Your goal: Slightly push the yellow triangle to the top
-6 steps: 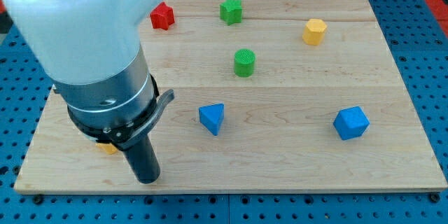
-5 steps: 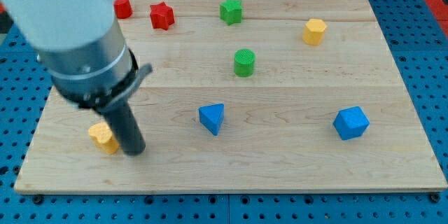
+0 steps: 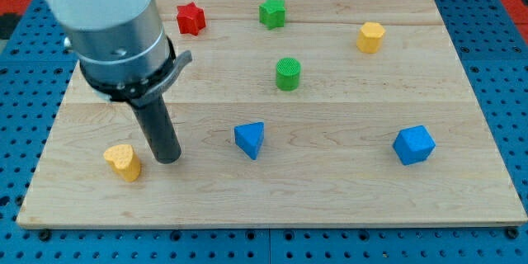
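Note:
The yellow triangle lies on the wooden board near the view's bottom left. My tip rests on the board just to the right of it, a small gap apart and about level with it. The arm's grey body covers the board's top left.
A red star and a green star sit near the top edge. A yellow hexagonal block is at the top right. A green cylinder is in the middle. A blue triangle and a blue cube lie lower down.
My tip swung from the bottom edge up and left beside the yellow triangle, then shifted slightly right and up. The triangle is now fully uncovered and has barely moved.

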